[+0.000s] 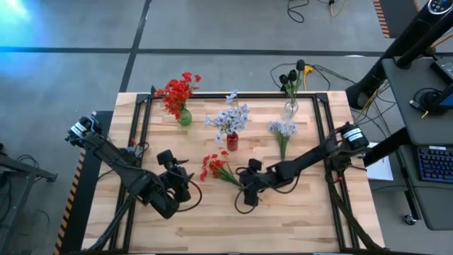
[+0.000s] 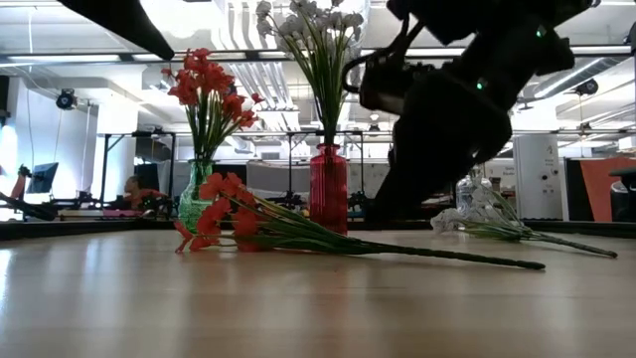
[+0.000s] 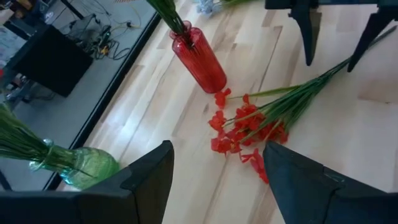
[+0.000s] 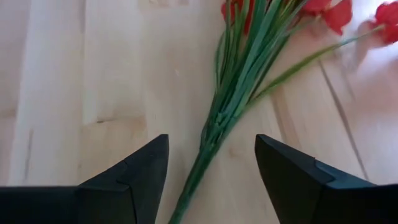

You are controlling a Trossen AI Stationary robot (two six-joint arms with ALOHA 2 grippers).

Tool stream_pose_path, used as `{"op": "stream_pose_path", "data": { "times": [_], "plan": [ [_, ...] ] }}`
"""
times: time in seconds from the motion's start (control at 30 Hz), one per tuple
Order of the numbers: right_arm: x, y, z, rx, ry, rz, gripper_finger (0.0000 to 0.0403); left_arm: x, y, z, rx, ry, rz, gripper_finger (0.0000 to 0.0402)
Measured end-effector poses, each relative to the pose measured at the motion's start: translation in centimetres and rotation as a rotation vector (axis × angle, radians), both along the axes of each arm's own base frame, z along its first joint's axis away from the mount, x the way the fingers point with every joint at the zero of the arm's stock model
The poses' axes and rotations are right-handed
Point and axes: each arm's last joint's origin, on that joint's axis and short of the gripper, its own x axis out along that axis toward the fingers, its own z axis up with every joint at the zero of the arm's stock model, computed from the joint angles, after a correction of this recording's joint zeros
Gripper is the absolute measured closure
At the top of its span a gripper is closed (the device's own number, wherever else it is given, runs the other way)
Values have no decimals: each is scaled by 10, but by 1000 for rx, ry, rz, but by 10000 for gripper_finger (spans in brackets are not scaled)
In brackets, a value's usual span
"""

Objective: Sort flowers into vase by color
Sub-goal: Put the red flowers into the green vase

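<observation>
Both pincers (image 3: 214, 180) (image 4: 211, 180) open, angled down over red flowers (image 1: 214, 167).

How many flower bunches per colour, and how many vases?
Red bunches: 2, one in the green vase, one lying loose on the table
Pale blue-white bunches: 2, one in the red vase, one lying loose
Dark-bud bunches: 1, in the clear vase
Vases: 3
Total: 5 bunches, 3 vases
</observation>
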Motion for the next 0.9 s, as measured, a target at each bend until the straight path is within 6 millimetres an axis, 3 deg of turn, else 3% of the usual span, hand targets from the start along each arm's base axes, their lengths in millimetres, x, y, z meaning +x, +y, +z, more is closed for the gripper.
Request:
{"op": "stream_pose_path", "data": {
  "times": [0.47,0.67,0.9],
  "plan": [
    [6,2,-26,-14,15,-30,217,-14,-15,5,136,-116,-53,174],
    [6,2,-26,-25,14,-30,291,-13,-27,6,56,-132,-114,175],
    [6,2,-27,-39,18,-20,383,2,-47,12,-77,-106,-338,175]
  ]
}}
